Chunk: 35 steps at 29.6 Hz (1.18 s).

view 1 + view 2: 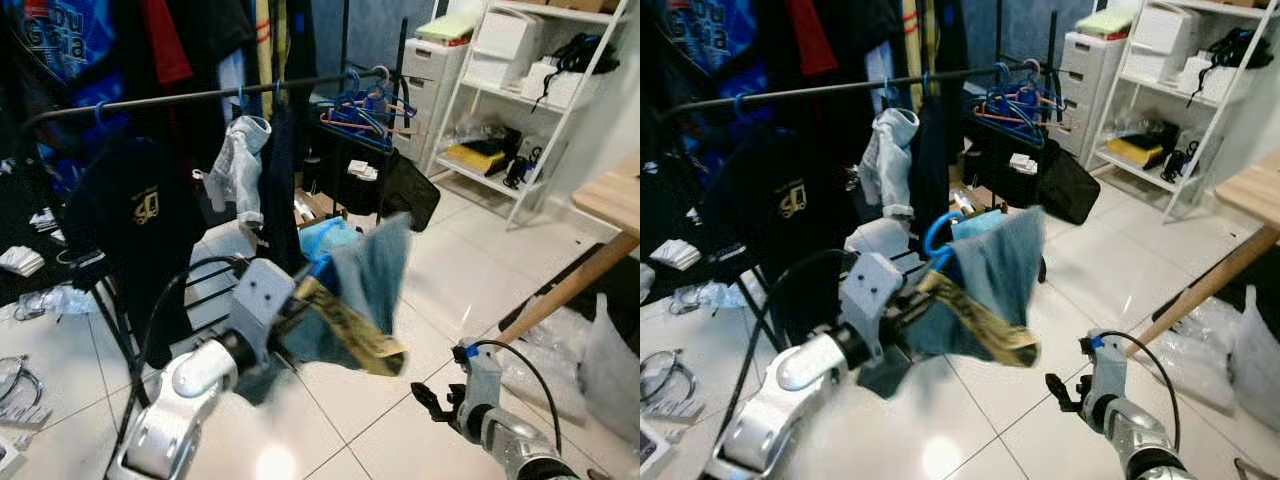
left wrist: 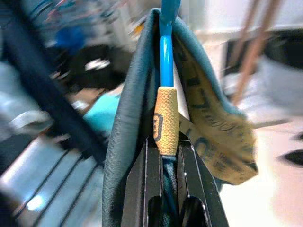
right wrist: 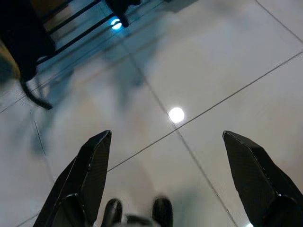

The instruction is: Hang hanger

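The blue hanger [image 2: 166,52] carries a teal-grey garment [image 1: 365,275] with a yellow printed band [image 1: 350,328] hanging from it, and it is held up in the air in front of the clothes rail [image 1: 200,97], below the bar and not hooked on it. The left hand [image 2: 165,156] is clamped shut on the hanger, its two black fingers [image 2: 142,189] pressed against the blue rod just under a tan sleeve wrapped around it (the cloth drapes down both sides of the fingers). The rail already bears dark shirts, a grey garment [image 1: 238,165] and a cluster of bare hangers [image 1: 365,108] near its far end. The right hand [image 3: 168,175] hangs low over the white tiled floor [image 3: 227,61], fingers spread wide, touching nothing. A white shelf unit [image 1: 530,90] stands beyond.
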Motion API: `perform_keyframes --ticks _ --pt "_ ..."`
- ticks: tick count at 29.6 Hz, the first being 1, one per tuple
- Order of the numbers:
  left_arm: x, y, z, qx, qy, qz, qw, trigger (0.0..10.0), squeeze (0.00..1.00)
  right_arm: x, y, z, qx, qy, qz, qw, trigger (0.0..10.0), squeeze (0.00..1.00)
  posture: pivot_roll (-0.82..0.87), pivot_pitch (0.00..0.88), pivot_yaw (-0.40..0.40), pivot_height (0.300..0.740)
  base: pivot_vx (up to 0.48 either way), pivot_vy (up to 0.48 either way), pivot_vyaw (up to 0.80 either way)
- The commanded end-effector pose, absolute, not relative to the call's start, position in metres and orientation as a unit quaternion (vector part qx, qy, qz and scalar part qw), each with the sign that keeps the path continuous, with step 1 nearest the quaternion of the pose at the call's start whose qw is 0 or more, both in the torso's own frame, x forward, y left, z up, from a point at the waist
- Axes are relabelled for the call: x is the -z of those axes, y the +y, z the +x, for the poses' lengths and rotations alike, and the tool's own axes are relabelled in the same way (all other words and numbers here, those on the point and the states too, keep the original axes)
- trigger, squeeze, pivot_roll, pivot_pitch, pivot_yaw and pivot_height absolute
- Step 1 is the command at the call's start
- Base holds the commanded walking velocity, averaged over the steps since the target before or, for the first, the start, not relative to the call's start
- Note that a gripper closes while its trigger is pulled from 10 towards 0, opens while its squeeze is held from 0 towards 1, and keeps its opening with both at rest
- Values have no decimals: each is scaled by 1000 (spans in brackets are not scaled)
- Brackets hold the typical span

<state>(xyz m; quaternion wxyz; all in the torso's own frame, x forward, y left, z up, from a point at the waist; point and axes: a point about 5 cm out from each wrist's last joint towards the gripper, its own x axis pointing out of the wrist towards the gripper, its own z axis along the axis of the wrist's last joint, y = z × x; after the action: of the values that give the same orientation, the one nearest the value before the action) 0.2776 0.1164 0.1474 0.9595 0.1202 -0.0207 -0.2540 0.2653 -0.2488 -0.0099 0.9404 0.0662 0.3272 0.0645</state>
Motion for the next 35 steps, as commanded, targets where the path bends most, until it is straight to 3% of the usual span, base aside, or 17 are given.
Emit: perform_keyframes --ticks 1,10,16,24,29,35 --pt "-147 121 282 229 -12 136 964 10000 0 10 -249 265 -60 327 59 941 10000 0 -34 0 3 740 371 0 0" --pt "-151 124 291 186 -6 139 973 10000 0 10 -248 265 -62 326 52 942 10000 0 -39 0 3 740 368 0 0" --pt "-166 134 298 148 -32 129 980 10000 0 10 -249 265 -63 322 61 943 10000 0 -42 0 4 740 364 0 765" --pt "-184 141 303 110 -58 130 984 10000 0 10 -250 264 -65 322 56 943 10000 0 -40 0 5 740 362 0 92" --pt "-187 145 305 101 -60 131 984 10000 0 10 -251 264 -59 321 56 944 10000 0 -39 0 5 740 363 0 759" --pt "-176 141 307 111 -28 140 983 10000 0 10 -256 264 -41 329 54 942 10000 0 -43 0 5 740 361 0 0"
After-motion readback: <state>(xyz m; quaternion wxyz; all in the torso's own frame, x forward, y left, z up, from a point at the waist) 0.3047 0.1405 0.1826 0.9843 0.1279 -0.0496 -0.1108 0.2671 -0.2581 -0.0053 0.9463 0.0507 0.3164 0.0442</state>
